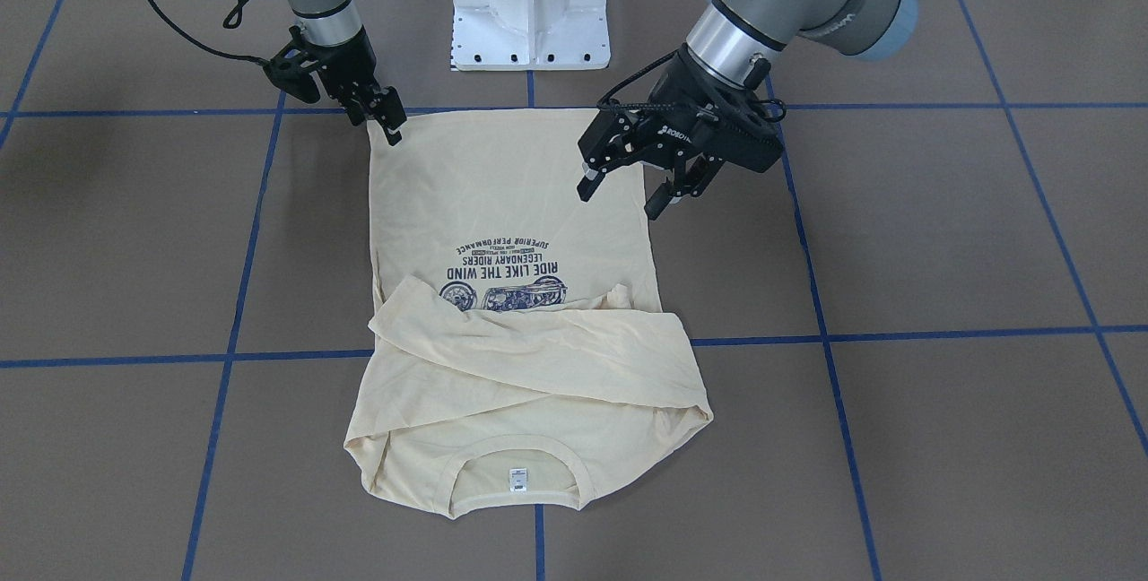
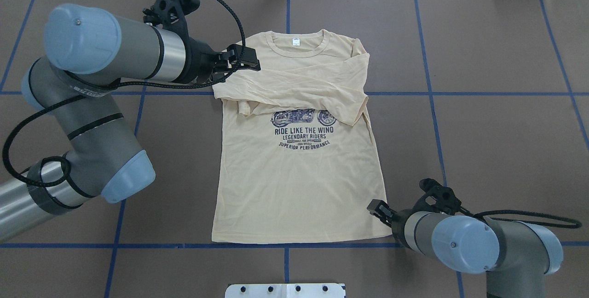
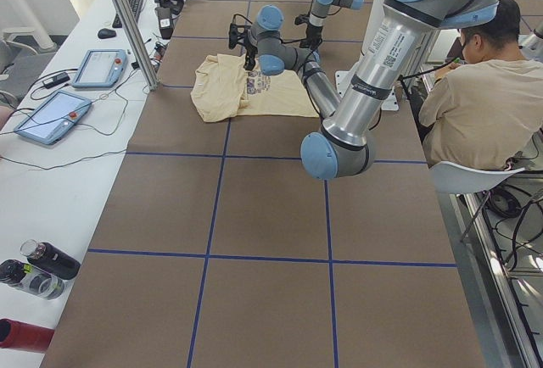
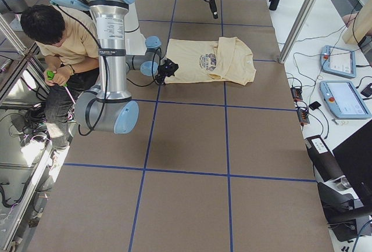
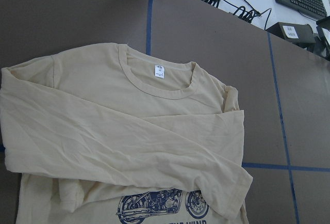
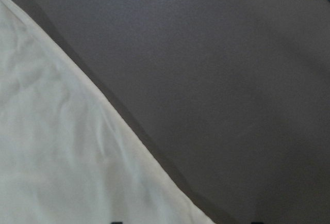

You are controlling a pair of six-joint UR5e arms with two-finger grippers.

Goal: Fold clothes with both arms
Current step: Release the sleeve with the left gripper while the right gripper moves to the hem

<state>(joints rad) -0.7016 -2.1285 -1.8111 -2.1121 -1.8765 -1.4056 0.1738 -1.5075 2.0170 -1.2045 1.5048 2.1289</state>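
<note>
The cream-yellow long-sleeved shirt lies flat and print-up on the brown table, hem toward the robot. Both sleeves are folded across the chest just below the neck label. My left gripper hangs open and empty, raised above the shirt; in the overhead view the left gripper sits near the shirt's left shoulder. My right gripper is low at the hem corner, at the shirt's right edge. The right wrist view shows the cloth edge close up, with the fingertips apart at the bottom of that view.
The white pedestal base stands just behind the hem. A seated person is beside the robot. Control tablets and bottles lie on the white side bench. Blue tape lines cross the table.
</note>
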